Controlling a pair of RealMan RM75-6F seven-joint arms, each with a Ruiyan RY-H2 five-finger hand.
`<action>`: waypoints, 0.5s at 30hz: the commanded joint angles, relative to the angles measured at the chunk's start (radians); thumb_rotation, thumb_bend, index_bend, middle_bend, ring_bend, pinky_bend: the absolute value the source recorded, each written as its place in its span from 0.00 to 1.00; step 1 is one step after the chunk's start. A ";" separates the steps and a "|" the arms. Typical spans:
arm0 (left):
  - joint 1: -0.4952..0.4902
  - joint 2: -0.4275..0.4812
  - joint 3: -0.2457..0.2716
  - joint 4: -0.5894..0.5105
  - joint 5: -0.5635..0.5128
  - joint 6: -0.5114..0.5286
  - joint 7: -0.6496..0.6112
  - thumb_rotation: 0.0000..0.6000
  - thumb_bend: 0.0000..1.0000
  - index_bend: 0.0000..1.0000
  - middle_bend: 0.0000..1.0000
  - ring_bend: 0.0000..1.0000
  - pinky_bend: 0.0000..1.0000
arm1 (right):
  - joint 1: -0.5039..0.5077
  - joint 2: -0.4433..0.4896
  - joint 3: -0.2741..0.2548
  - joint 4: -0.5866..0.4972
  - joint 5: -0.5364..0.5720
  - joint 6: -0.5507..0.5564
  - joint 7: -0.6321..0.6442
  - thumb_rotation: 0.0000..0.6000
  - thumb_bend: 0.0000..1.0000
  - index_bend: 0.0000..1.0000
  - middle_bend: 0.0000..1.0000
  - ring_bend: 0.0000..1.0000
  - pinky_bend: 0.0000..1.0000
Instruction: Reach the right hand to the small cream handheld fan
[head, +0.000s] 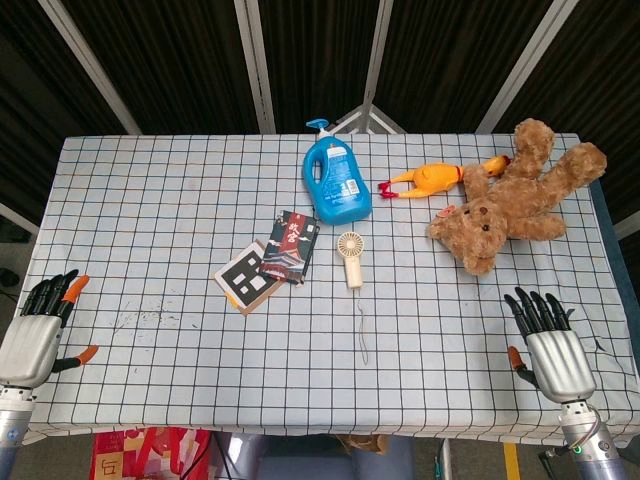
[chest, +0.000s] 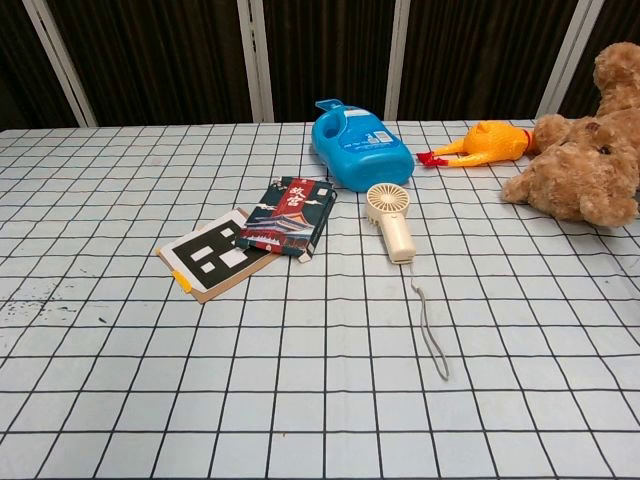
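Observation:
The small cream handheld fan (head: 351, 256) lies flat near the table's middle, round head toward the back, a thin wrist cord trailing toward the front; it shows again as the fan (chest: 389, 221) in the chest view. My right hand (head: 548, 340) hovers over the front right corner, fingers spread and empty, far to the right of the fan. At the front left edge my left hand (head: 40, 328) is also spread with nothing in it. Neither hand appears in the chest view.
A blue detergent bottle (head: 336, 179) lies just behind the fan. A dark booklet (head: 290, 246) and a black-and-white patterned card (head: 246, 277) lie to its left. A brown teddy bear (head: 515, 198) and a yellow rubber chicken (head: 430, 179) lie at the back right.

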 joint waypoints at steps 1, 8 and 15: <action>0.000 0.000 0.000 0.000 0.000 0.000 0.000 1.00 0.09 0.00 0.00 0.00 0.00 | 0.000 0.000 0.000 0.000 -0.001 0.000 0.000 1.00 0.45 0.00 0.00 0.00 0.00; 0.002 0.003 0.003 -0.005 0.007 0.005 -0.001 1.00 0.09 0.00 0.00 0.00 0.00 | 0.000 -0.001 0.001 -0.003 -0.004 0.004 0.007 1.00 0.45 0.00 0.00 0.00 0.00; 0.001 0.007 0.000 -0.006 -0.002 -0.002 -0.019 1.00 0.09 0.00 0.00 0.00 0.00 | 0.043 -0.022 0.036 -0.033 0.012 -0.036 0.003 1.00 0.45 0.00 0.03 0.04 0.09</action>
